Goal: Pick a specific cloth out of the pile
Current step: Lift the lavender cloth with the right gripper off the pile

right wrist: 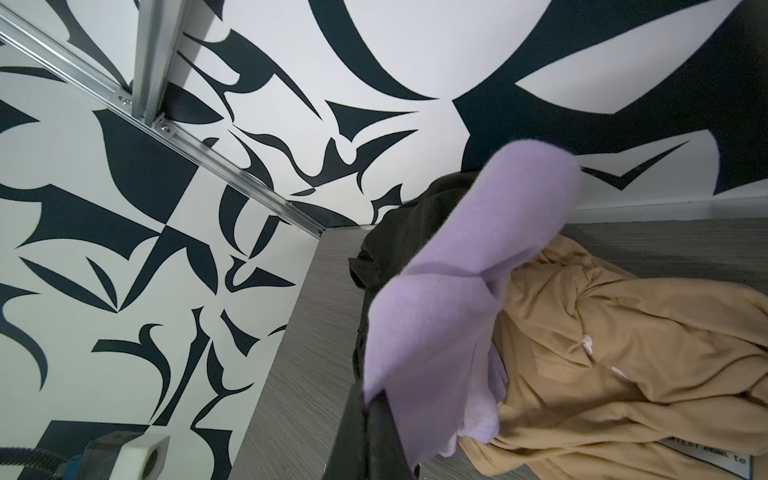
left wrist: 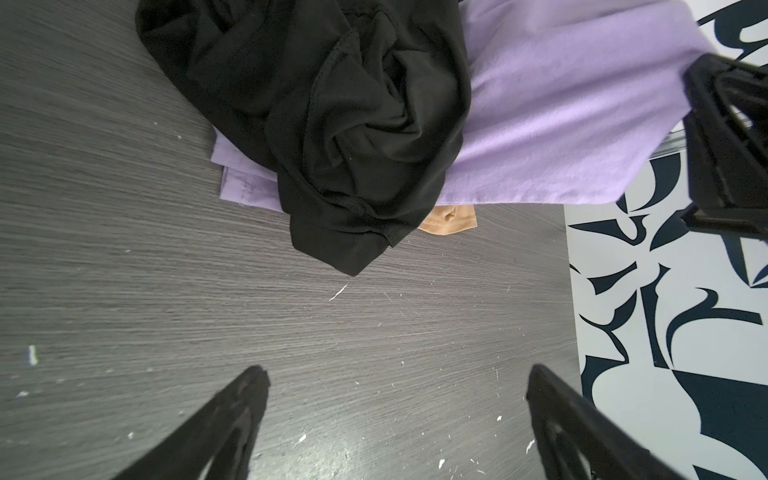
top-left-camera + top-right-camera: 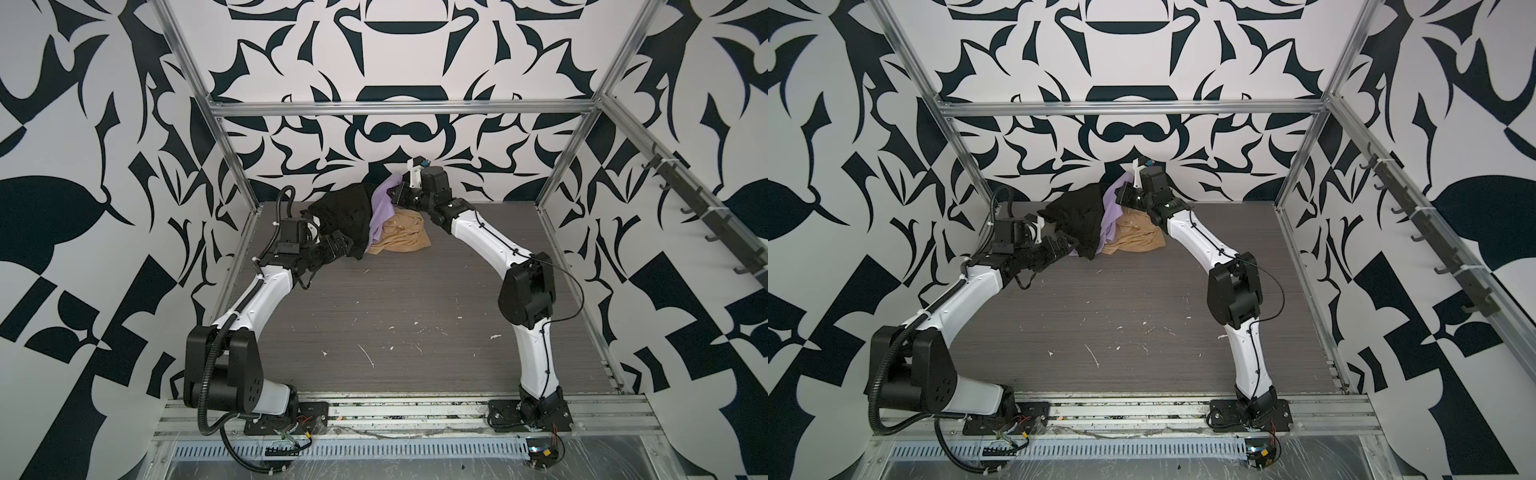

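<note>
The right claw grips the cloth and holds one end up beside the black garment. The rest lies pinned under that garment, with the tan one beside it. The left claw gapes empty just short of the black garment. The step in hand looks like drawing the cloth out; the next pull probably needs the black garment held back.

cloth partly under black garment, label on tan garment cut off; text unreadable

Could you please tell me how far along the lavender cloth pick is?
Done: the right gripper is shut on the lavender cloth, one end raised. In hand: pulling it clear. Remaining: the black garment lies over its lower part; the left gripper is open, empty.
</note>
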Tool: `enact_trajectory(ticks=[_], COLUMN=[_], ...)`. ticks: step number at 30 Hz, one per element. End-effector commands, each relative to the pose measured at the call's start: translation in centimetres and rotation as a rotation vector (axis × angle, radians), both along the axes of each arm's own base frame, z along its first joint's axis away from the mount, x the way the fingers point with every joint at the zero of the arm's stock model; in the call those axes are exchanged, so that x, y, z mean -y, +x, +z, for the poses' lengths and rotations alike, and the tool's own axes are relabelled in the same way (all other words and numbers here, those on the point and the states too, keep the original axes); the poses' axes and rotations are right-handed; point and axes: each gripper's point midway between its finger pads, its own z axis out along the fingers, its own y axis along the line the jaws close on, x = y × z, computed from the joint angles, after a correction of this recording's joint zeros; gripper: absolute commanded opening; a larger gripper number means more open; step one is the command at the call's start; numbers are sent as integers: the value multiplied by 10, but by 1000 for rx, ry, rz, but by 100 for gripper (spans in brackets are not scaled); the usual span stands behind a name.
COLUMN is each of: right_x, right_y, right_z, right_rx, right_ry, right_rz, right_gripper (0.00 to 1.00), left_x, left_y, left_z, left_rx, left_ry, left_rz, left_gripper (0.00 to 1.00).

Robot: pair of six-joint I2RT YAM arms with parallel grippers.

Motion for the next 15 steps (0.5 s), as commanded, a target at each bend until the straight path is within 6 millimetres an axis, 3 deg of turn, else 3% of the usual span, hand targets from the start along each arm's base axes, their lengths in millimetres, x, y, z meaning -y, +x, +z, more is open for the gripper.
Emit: enact_trajectory(ticks=[1,15], right_x=[1,-11], right_y=[-8,-16], right_z=[84,114], right_rx=[192,250], right_ry=[71,92], right_rz=[-2,17], right_gripper=[0,0], left_x=[-5,-9], left_y=[-8,-11], left_z=[-2,2], left_rx=[-5,14], left_ry=[17,29], left_rz=[3,17], left_gripper=[100,100])
